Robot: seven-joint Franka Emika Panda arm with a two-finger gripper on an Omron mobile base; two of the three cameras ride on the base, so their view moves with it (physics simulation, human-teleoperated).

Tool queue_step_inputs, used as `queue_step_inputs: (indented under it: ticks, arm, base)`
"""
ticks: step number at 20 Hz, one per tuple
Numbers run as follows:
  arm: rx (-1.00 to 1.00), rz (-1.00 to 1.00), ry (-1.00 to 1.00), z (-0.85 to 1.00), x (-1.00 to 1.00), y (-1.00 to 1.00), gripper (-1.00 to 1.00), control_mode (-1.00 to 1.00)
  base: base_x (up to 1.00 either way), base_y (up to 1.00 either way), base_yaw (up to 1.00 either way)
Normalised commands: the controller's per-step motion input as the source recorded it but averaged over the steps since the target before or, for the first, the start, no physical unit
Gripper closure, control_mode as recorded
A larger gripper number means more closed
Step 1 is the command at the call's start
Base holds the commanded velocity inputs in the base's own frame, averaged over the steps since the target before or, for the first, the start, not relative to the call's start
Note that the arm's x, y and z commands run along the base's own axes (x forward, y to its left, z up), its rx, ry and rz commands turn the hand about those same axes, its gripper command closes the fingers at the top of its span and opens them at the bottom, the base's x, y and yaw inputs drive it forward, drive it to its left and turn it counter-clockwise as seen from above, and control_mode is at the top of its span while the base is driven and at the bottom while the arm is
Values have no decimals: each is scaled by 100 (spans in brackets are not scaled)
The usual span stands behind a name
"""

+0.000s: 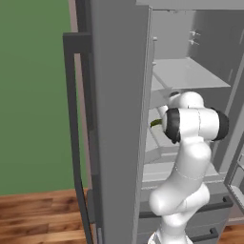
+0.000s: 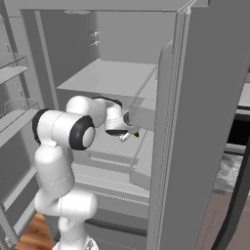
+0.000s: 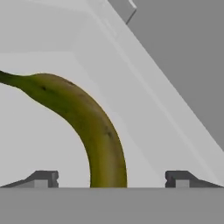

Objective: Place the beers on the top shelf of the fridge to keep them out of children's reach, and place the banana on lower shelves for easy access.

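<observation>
So the hand [image 3: 111,178] is wide open inside the fridge [image 1: 119,143], with the banana [image 3: 83,122] lying between its 2 fingertips on what looks like one of the lower shelves [image 2: 110,146]. Risk now: pulling back crooked could clip it and roll it off the edge.

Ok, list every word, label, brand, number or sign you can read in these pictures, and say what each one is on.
None: no readable text shows in any view.
The banana bears only dark speckles, no sticker.
The fridge door and its pale shelves are plain grey, with no brand or sign.
The open gripper and the white arm carry no markings.
</observation>
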Motion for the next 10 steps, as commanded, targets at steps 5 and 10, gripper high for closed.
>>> queue_step_inputs:
  ticks: [5, 10]
  arm:
    - [-2, 3, 0, 33, -36, 0, -100, -100]
    - [-2, 5, 0, 43, -31, 0, -100, -100]
  base:
    - [0, 0, 0]
    - [0, 0, 0]
